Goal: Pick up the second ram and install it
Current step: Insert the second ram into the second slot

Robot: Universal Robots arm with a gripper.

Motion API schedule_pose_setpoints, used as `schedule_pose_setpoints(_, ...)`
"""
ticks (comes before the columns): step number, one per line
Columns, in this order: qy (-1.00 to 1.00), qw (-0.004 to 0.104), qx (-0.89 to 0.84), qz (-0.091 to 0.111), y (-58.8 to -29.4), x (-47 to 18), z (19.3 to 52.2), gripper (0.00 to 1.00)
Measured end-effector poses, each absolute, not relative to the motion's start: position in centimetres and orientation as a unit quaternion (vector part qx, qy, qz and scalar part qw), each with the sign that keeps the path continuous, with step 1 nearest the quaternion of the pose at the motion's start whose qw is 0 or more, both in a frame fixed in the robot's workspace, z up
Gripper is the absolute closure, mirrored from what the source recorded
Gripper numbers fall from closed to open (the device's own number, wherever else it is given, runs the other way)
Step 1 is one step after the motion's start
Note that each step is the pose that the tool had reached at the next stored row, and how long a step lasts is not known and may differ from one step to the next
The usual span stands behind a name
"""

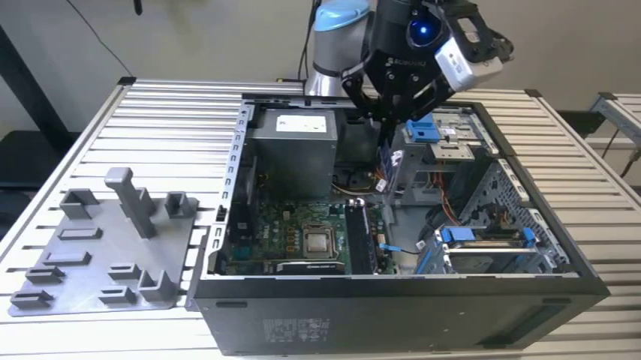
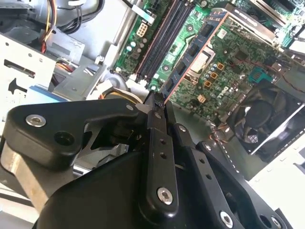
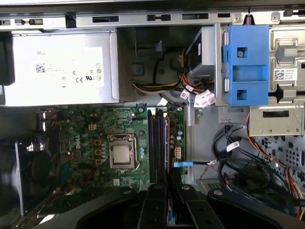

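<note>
In the second wrist view, the fingers (image 2: 159,143) of the gripper (image 2: 157,101) hid the clamped end of the second ram (image 2: 189,57). The gripper's body and the fan (image 2: 267,114) ran off the view's edges. In the exterior view, the arm (image 1: 335,15) was cut off at the top.

Silver-grey arm (image 1: 326,75) of round tube sections, capped with a pale-blue joint cap (image 1: 341,13), just behind the black gripper housing (image 1: 401,45). On the housing's face, a round glowing blue light (image 1: 421,30) with a line of small white lettering beneath. At the housing's side toward the exterior view's right, a silver-grey camera box (image 1: 470,67) in a black bracket. Below the housing, the gripper (image 1: 388,124): matte black linkage bars with rounded ends, tapering to slim fingers (image 2: 157,138). In the second wrist view, bright silver socket-head screws (image 2: 164,194) at the bar pivots, small plain holes along the middle bar, and a bare-metal block (image 2: 14,162) beside the housing.
</note>
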State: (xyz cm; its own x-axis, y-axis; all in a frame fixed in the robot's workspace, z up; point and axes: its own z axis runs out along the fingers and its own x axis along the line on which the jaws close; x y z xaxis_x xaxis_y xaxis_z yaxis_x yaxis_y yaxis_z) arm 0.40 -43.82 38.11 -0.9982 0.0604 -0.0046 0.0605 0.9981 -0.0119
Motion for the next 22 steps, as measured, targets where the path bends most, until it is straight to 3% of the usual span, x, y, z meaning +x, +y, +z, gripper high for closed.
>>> schedule_pose_setpoints(22,1.000,0.002,0.030,-0.006,-43.82,0.40,37.10,0.86)
